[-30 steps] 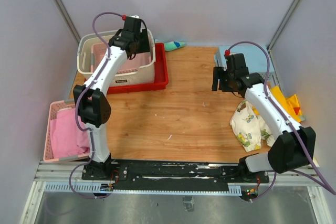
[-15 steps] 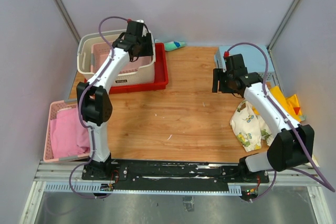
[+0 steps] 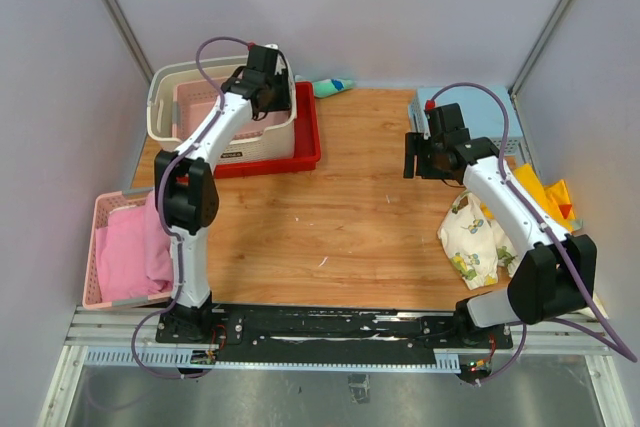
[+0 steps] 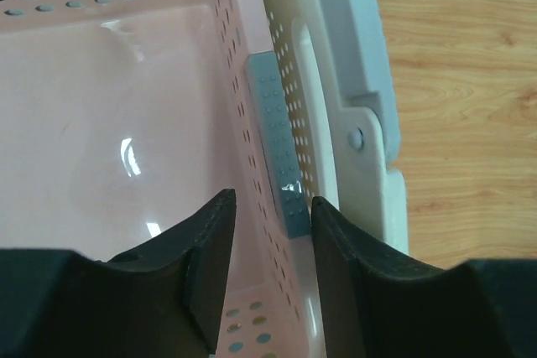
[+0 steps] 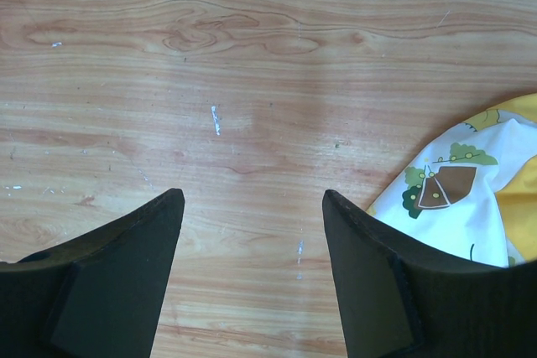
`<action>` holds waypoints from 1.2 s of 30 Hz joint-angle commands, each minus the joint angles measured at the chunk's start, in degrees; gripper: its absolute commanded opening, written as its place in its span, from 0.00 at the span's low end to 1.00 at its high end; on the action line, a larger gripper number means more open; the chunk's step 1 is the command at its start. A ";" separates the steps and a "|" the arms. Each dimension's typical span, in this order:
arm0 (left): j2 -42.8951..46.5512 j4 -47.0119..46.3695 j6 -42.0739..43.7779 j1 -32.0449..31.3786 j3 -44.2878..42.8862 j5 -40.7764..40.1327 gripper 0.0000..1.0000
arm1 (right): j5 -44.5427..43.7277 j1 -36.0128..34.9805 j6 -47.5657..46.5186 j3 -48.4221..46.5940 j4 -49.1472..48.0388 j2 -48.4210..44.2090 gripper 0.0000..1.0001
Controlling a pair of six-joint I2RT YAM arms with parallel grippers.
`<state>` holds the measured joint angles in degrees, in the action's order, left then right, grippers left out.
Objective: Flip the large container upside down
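The large container (image 3: pixel 164 107), a deep cream perforated basket, stands upright on the red tray at the back left. A pink basket (image 3: pixel 200 99) is nested inside it. My left gripper (image 3: pixel 262 82) reaches down at the container's right end. In the left wrist view its jaws (image 4: pixel 273 199) straddle the pink basket's wall (image 4: pixel 252 148), with a gap still showing only on the left finger's side. The container's cream wall (image 4: pixel 304 81) runs just beside the right finger. My right gripper (image 3: pixel 420 157) hangs open over bare wood (image 5: pixel 252 194), holding nothing.
The red tray (image 3: pixel 306 152) lies under the container. A pink basket with pink cloth (image 3: pixel 100 222) sits at the left edge. A patterned cloth (image 3: pixel 470 237) and a yellow cloth (image 3: pixel 545 192) lie on the right. A teal object (image 3: pixel 330 87) lies at the back.
My left gripper has moved right and down to the container's right end, and its jaws have narrowed. The right arm has barely moved.
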<state>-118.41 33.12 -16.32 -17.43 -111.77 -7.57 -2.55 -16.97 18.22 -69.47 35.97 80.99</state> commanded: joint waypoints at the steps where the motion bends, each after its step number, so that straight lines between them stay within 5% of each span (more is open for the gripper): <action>1: -2.12 -1.18 0.22 0.05 -2.14 1.58 0.41 | 0.26 -0.06 0.57 -0.39 1.71 -1.19 0.69; 7: -0.70 0.07 -0.18 0.00 -2.89 1.58 0.10 | 0.39 -0.01 0.41 -0.68 1.84 -1.60 0.69; 25: 22.21 6.30 6.17 -1.51 -12.88 -0.90 0.00 | 2.72 0.01 0.95 -0.44 1.09 -1.66 0.68; 32: 28.28 5.90 5.35 -7.70 -16.38 7.91 0.00 | 0.63 0.32 0.83 -0.61 2.10 -4.54 0.68; 36: 29.85 3.84 1.05 -14.86 -14.33 16.55 0.00 | 5.39 8.02 1.30 -0.65 3.44 -8.53 0.69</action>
<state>-90.06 40.51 -12.38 -26.30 -126.93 -2.31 0.01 -15.68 18.83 -69.47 37.12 77.23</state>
